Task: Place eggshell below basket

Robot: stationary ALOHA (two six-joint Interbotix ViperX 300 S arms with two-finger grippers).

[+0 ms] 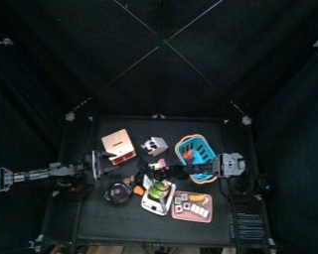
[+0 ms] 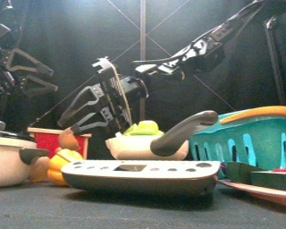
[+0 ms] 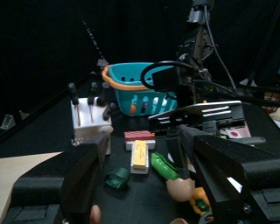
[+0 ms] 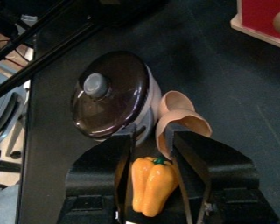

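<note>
The eggshell [image 4: 180, 112], a beige half shell, lies on the table next to a dark lidded pot [image 4: 108, 103], at the tips of my right gripper [image 4: 160, 144]. Its jaws stand open and hold nothing, with an orange-yellow pepper [image 4: 154, 184] on the table below them. The teal basket with an orange rim [image 1: 197, 149] stands at the right rear of the table and shows large at the right of the front view [image 2: 247, 134]. My left gripper [image 3: 149, 171] is open and empty at the table's left side, facing the basket [image 3: 136, 83].
A red box [image 1: 119, 144] and a white cube [image 1: 151, 146] stand at the back. A white scale [image 2: 139, 174] and a pink tray [image 1: 193, 206] lie at the front. The pot [image 1: 118, 189] is front left. A white bowl with green items [image 2: 146, 143] is mid-table.
</note>
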